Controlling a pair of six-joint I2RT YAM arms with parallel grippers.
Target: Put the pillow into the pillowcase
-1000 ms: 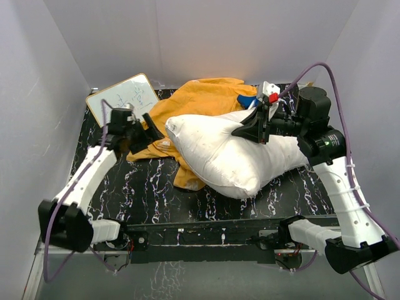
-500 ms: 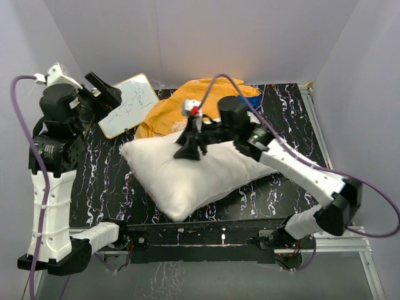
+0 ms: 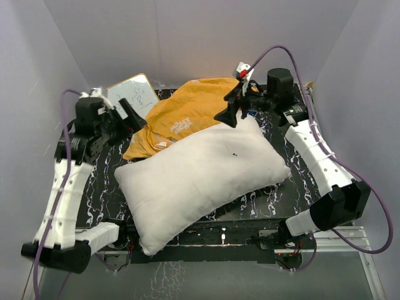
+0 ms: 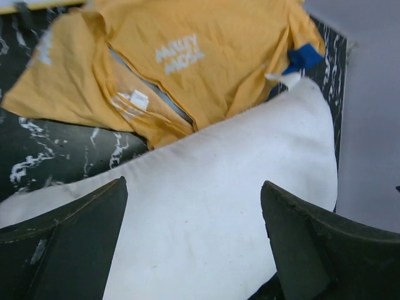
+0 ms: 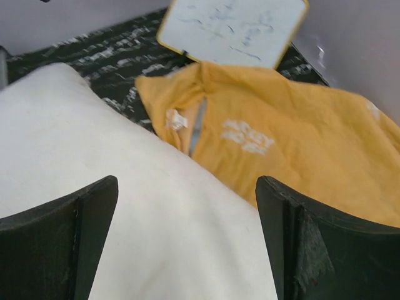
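On the black marbled tabletop, the white pillow is being supported diagonally, its far edge being laid over the orange pillowcase behind it, left fingers and right fingers being held wide open above the pillow

right pincer spread wide above white pillow, orange pillowcase touching its far edge, whiteboard beyond

Overhead rear view of whole table, both wrist views close above, sharing pillow and pillowcase
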